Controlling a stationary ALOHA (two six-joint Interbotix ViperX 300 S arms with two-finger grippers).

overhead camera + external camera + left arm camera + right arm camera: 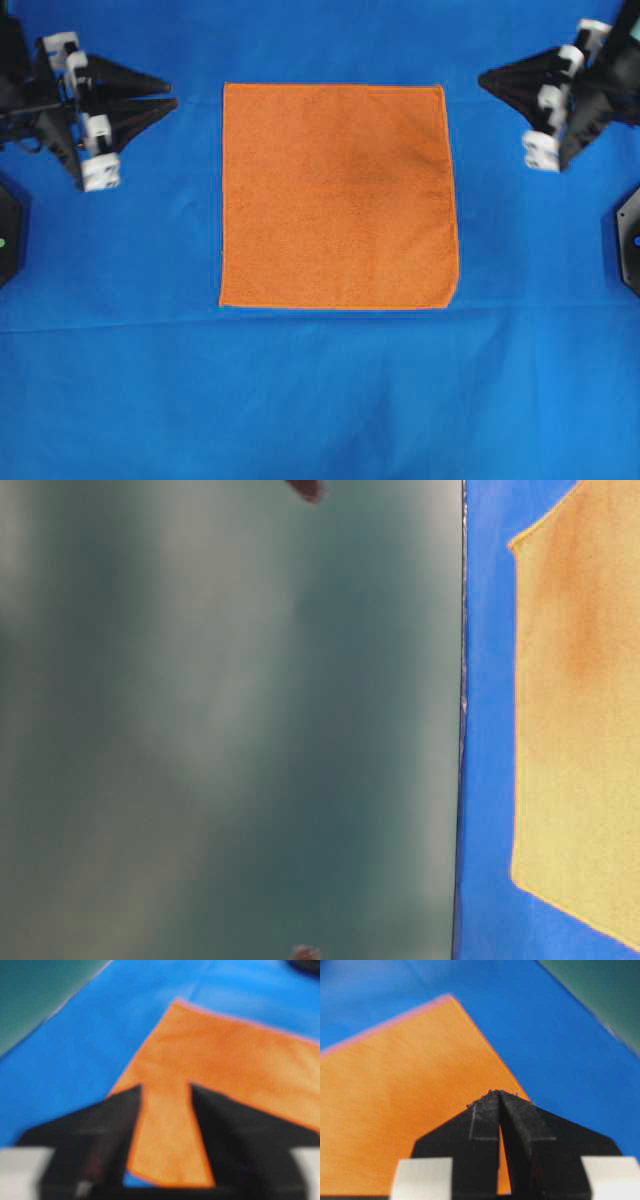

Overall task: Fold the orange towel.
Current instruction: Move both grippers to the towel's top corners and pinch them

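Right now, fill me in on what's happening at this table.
Nothing is being handled yet. The orange towel lies flat and unfolded on the blue sheet. The left gripper sits off its left side with jaws open; the right gripper sits off its right side with jaws nearly together, holding nothing.
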